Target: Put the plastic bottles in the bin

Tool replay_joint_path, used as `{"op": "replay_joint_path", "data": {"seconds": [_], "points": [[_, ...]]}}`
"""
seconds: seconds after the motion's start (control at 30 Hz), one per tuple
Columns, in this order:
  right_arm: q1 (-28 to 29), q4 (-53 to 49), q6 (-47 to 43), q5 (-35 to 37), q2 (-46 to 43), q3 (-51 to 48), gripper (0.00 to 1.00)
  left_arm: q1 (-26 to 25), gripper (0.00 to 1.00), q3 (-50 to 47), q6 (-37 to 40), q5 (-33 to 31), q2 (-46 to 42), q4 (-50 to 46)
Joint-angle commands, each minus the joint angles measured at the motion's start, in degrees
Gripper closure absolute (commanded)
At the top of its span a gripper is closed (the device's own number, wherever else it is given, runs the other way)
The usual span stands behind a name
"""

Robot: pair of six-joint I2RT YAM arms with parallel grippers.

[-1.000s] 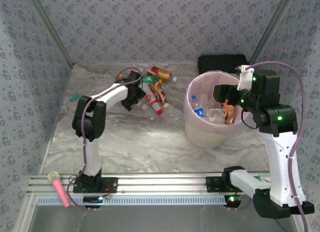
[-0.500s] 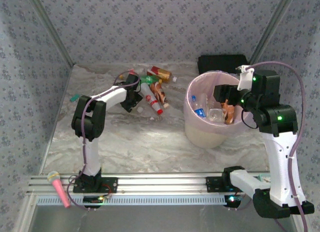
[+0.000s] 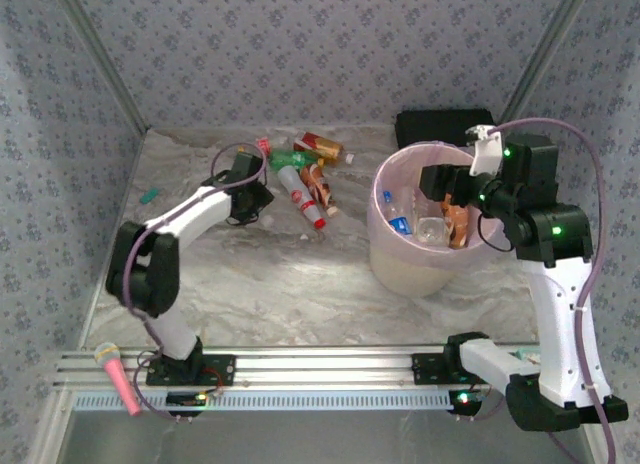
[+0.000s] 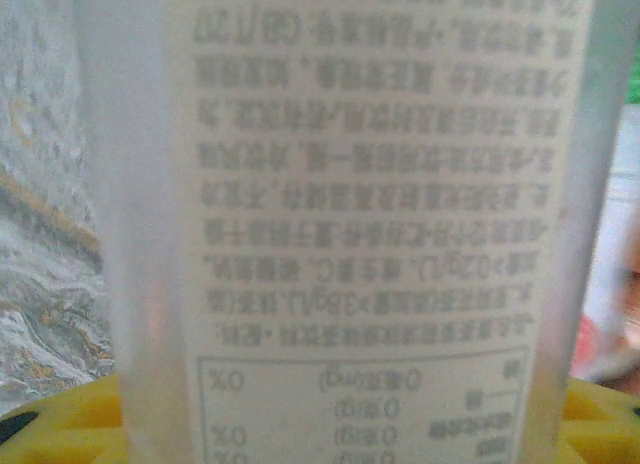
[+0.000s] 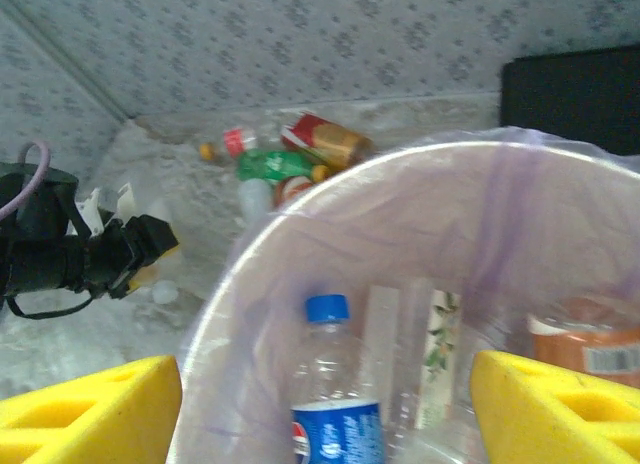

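Note:
A clear plastic bottle (image 4: 370,184) with a white printed label stands close up between the yellow pads (image 4: 60,424) of my left gripper (image 4: 330,424), which is shut on it. That gripper (image 3: 247,196) sits just left of the pile of plastic bottles (image 3: 305,179) on the marble table, among them a green one (image 5: 275,166). My right gripper (image 5: 325,414) hangs open over the bin (image 3: 400,264), a cream bucket with a pink liner, with nothing between its fingers. Inside lie several bottles, one with a blue cap (image 5: 335,404).
A black case (image 3: 445,124) lies behind the bin. A pink microphone (image 3: 115,376) rests at the near left by the rail. A small green item (image 3: 150,195) lies near the left wall. Patterned walls close in the table on three sides.
My left gripper closed on the clear bottle and drew left, away from the pile, its elbow swinging down and left. The right arm barely moved.

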Motion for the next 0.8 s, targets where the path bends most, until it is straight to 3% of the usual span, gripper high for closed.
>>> {"op": "replay_joint_path", "data": {"seconds": [0.0,0.1,0.23,0.47,0.77], "points": [[2.48,4.65,2.67,-5.52,1.05,1.89,0.23,0.24,0.72,-2.12,10.52,0.52,-7.61,5.61],[7.11,5.94,3.88,-3.71,3.86,3.45,0.23,0.02,0.78,-6.65,18.90,7.68,-13.66,11.52],[14.15,7.04,5.65,-1.04,9.52,6.42,0.22,-0.08,1.00,-14.39,23.52,19.99,-21.21,23.51],[24.07,10.86,6.82,-0.27,20.92,12.60,0.22,-2.72,1.00,-17.53,28.81,33.15,-27.99,29.49],[26.11,14.11,7.72,-5.37,32.34,19.08,0.16,-6.35,1.00,-17.37,32.58,39.76,-29.09,31.46]]}}
